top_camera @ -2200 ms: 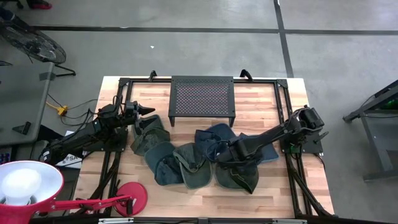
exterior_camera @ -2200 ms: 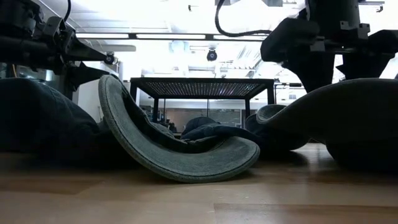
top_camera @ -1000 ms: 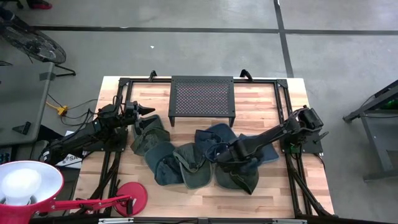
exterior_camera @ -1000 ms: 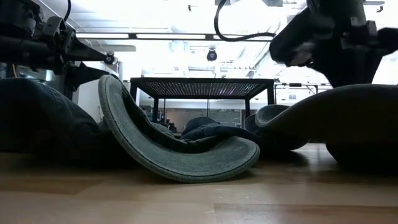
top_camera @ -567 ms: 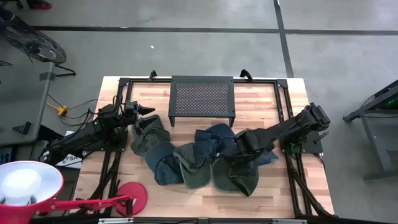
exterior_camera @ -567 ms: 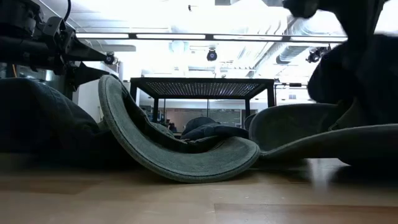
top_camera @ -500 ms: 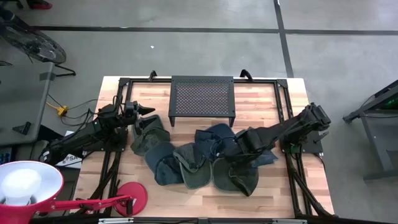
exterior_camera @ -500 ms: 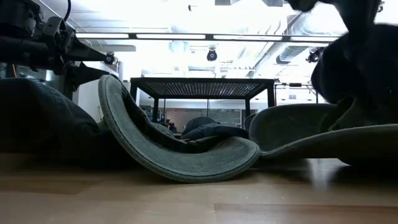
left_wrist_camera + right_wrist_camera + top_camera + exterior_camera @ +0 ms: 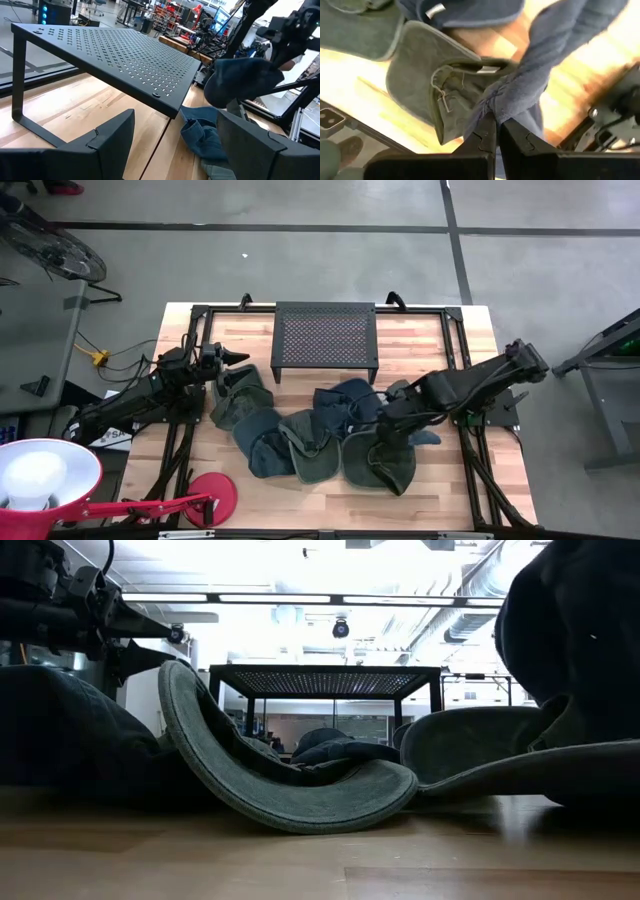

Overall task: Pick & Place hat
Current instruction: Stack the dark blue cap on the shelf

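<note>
Several green and blue hats lie in a heap (image 9: 290, 435) on the wooden table. My right gripper (image 9: 394, 418) (image 9: 495, 131) is shut on a blue hat (image 9: 560, 45), which hangs at the right of the low view (image 9: 580, 630) and shows in the left wrist view (image 9: 240, 80). Under it a green hat (image 9: 435, 85) lies on the table, its inside turned up. My left gripper (image 9: 238, 358) (image 9: 175, 145) stands open by the heap's far left end and holds nothing. My right gripper pinches a bunched fold of the blue hat's cloth (image 9: 506, 106) between its two fingers, coming from above and pointing down. The hat is lifted clear of the table and droops slack beside and below the fingers. How many layers it has, I cannot tell.
A black perforated stand (image 9: 326, 338) (image 9: 115, 55) sits at the table's far middle. A green hat with its brim curled up (image 9: 290, 790) lies in front of the low camera. A red lamp (image 9: 60, 480) reaches over the near left corner. Black frame rails run along both table sides.
My right gripper has shut on the blue hat and gone up and toward the table's right edge. The hat has come off the heap and now hangs clear. The green hat under it has stayed on the table, its brim now lying flatter.
</note>
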Available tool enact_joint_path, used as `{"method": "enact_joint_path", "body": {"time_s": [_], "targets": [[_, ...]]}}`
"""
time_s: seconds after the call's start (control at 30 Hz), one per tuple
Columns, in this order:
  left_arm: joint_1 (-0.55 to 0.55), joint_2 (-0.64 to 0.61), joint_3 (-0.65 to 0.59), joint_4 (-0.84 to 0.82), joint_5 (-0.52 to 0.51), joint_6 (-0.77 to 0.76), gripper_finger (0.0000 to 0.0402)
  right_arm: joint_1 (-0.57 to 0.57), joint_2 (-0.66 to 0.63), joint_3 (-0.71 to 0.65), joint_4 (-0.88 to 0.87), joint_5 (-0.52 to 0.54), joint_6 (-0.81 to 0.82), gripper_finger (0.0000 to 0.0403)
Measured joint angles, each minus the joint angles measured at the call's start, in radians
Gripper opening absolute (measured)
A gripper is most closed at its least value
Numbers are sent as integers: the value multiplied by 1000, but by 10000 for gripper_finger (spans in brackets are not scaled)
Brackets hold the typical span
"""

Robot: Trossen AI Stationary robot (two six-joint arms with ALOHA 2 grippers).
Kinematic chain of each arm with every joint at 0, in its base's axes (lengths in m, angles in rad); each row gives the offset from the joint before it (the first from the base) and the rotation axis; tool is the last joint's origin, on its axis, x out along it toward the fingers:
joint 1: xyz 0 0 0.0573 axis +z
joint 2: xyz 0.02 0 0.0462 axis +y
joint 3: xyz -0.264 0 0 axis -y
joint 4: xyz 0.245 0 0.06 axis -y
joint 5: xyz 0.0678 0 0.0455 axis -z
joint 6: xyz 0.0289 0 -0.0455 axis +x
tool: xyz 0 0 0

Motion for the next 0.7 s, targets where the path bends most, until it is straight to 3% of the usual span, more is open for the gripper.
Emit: {"method": "enact_joint_path", "body": {"time_s": [0.33, 0.7], "targets": [[0, 0, 0, 0, 0, 0, 276, -3, -190, 0, 29, 149, -221, 0], [0, 0, 0, 0, -1, 0, 276, -77, -383, 0, 51, 215, -543, 0]]}}
